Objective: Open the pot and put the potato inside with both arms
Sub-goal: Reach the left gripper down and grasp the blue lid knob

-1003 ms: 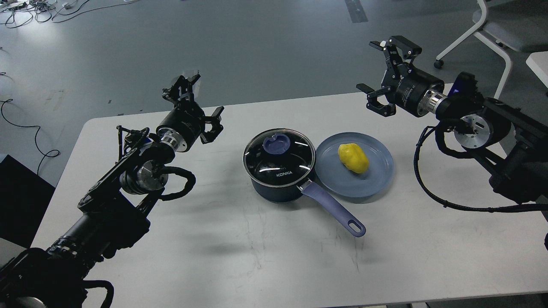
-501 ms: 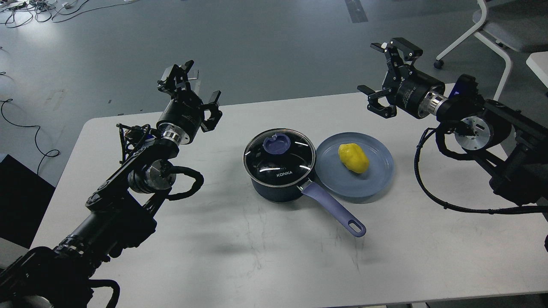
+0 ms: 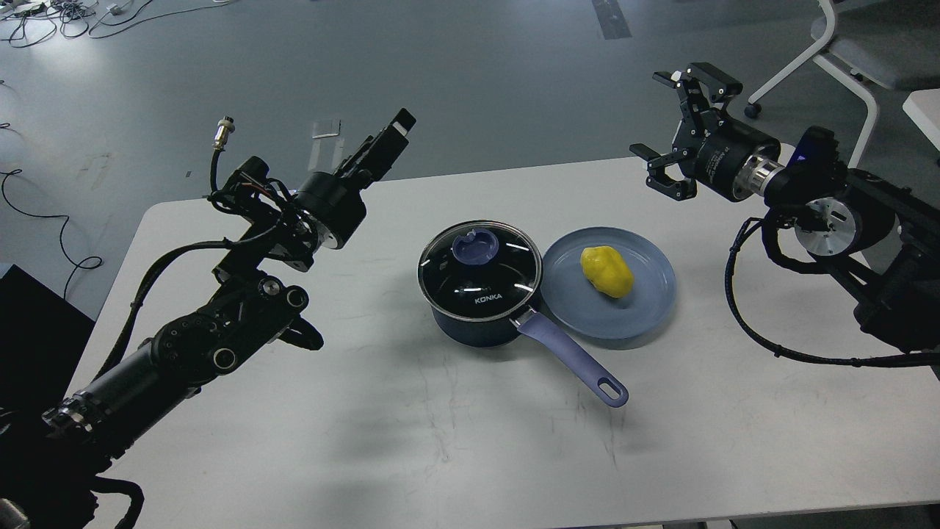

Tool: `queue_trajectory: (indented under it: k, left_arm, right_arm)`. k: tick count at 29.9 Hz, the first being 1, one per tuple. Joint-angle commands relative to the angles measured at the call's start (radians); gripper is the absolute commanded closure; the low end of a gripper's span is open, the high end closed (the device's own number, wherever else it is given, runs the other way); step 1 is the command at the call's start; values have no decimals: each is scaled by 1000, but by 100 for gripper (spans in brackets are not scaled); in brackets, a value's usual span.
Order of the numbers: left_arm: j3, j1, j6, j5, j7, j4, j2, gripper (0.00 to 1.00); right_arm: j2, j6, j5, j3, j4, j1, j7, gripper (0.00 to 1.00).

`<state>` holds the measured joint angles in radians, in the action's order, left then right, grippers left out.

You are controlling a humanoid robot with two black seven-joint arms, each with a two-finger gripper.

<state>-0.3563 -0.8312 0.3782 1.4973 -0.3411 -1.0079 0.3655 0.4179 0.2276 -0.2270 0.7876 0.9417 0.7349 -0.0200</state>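
Note:
A dark blue pot (image 3: 470,323) with a purple handle (image 3: 573,361) stands mid-table. Its glass lid (image 3: 507,275) with a blue knob (image 3: 474,246) is on. A yellow potato (image 3: 606,272) lies on a blue plate (image 3: 650,297) right of the pot. My left gripper (image 3: 385,147) is above the table's far edge, up and left of the pot, turned side-on so its fingers overlap. My right gripper (image 3: 672,125) is open and empty, above the table's far right, beyond the plate.
The white table (image 3: 440,441) ends just behind both grippers. A white chair (image 3: 844,51) and another table's corner (image 3: 924,110) are at the far right. Cables (image 3: 44,15) lie on the floor at top left. A black box (image 3: 29,338) stands at the left.
My left wrist has rolled and its gripper has swung right towards the pot, now seen side-on. My right gripper has drifted slightly right. Pot, lid and potato have not moved.

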Motion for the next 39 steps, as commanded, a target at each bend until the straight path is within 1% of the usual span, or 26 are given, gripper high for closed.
queue_trajectory:
  k: [1, 7, 11, 15, 17, 18, 22, 29, 31, 39]
  left_arm:
    - [103, -17, 111, 228, -4, 5, 7, 2]
    - [145, -54, 111, 372, -38, -1, 24, 2]
    - [279, -107, 111, 396, -76, 23, 20, 2]
    - [341, -141, 111, 397, -76, 55, 12, 2]
    - [394, -157, 111, 396, -76, 129, -3, 2]
    - [405, -160, 111, 394, -78, 146, -14, 2]
    - [418, -163, 111, 385, -85, 183, -37, 2]
    - [416, -167, 110, 379, -93, 166, -42, 2]
    - [418, -167, 99, 379, -93, 147, -42, 2]
    - [421, -157, 74, 373, -93, 147, -45, 2]
  right_arm:
    - [2, -1, 0, 1, -1, -9, 0, 0]
    - [10, -1, 0, 1, -3, -22, 0, 0]
    - [10, -1, 0, 1, -3, -23, 0, 0]
    - [12, -2, 0, 1, -3, -23, 0, 0]
    - [15, -2, 0, -1, -7, -23, 0, 0]
    - [15, -2, 0, -1, -8, -23, 0, 0]
    - [21, -2, -1, -1, -9, -26, 0, 0]
    - [22, -2, -2, -4, -9, -37, 0, 0]
    - [22, -2, -5, -4, -8, -48, 0, 0]
    - [22, -2, -17, -4, -8, -60, 0, 0]
